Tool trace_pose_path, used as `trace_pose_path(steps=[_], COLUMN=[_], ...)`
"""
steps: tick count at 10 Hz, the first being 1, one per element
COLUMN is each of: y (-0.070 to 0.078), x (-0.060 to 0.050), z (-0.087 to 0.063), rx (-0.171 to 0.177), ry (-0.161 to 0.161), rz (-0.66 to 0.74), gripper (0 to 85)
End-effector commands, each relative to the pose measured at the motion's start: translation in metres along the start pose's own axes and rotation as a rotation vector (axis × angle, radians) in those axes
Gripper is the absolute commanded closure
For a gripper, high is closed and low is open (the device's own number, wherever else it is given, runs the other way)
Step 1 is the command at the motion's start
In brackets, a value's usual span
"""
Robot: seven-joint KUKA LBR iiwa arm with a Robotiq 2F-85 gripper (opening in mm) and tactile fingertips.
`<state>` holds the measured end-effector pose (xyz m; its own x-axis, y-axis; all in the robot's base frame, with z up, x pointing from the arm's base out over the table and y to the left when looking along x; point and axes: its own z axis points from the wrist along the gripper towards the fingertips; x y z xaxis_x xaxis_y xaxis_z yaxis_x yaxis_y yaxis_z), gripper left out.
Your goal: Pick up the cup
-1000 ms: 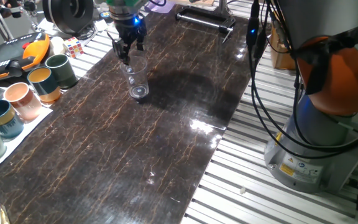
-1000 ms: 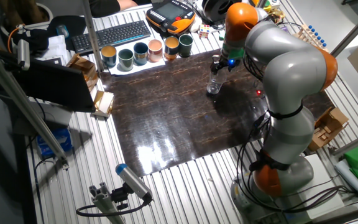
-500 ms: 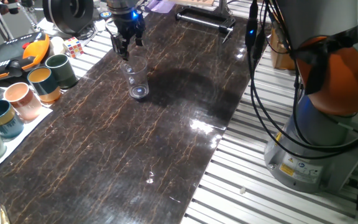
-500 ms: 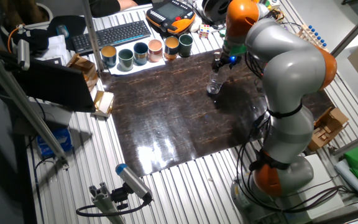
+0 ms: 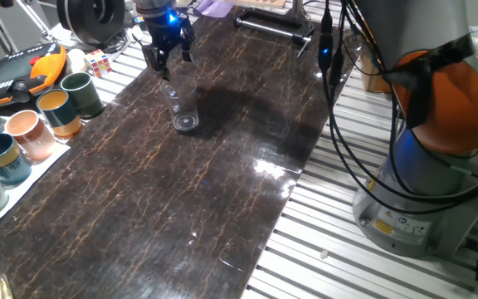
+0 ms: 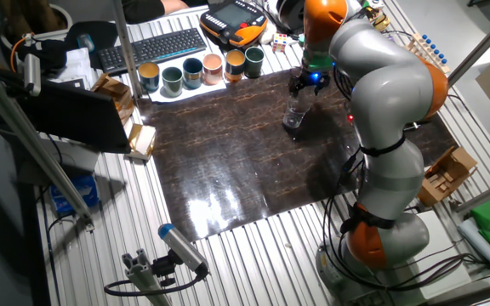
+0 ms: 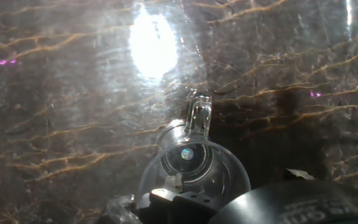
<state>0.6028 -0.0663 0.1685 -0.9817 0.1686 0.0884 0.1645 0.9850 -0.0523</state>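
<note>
1. In the hand view, the cup (image 7: 194, 168) is lying closest to the camera, at the bottom middle of the picture. We are looking down into its round mouth, and its shiny base is showing as a small bright spot. The lower rim is cut off by dark gripper parts, so the fingertips are not showing here.
2. Around it the dark marbled table (image 7: 61, 124) is filling the picture, with a strong white glare above the cup.
3. In one fixed view, the cup (image 5: 182, 108) is standing upright on the table (image 5: 222, 191), near the far left side. Its clear wall is hard to make out; mostly the thick base is showing.
4. The gripper (image 5: 167, 60) is hanging just above the cup's rim, with a blue light glowing on it. The fingers are parted and are not grasping the cup, which is resting on the table.
5. In the other fixed view the gripper (image 6: 303, 85) and the cup (image 6: 293, 116) are too small to judge the jaws. Only this view is showing the whole grey and orange arm (image 6: 381, 93) bending over the table.
6. Farther left, the coloured mugs (image 5: 31, 133) are standing in a row on a white sheet. The nearest one is cut off by the edge in the first fixed view.
7. A yellow label on the robot base (image 5: 397, 223) is too small to read.
8. Only the other fixed view is showing the keyboard (image 6: 151, 47) behind the mugs.
</note>
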Motion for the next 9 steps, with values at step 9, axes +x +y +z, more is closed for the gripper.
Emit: trace_pose_path(steps=[9], y=[-0.006], x=[0.003], z=[0.046], rx=[-0.021], ry=[-0.049], rz=[-0.003], gripper=[19.3])
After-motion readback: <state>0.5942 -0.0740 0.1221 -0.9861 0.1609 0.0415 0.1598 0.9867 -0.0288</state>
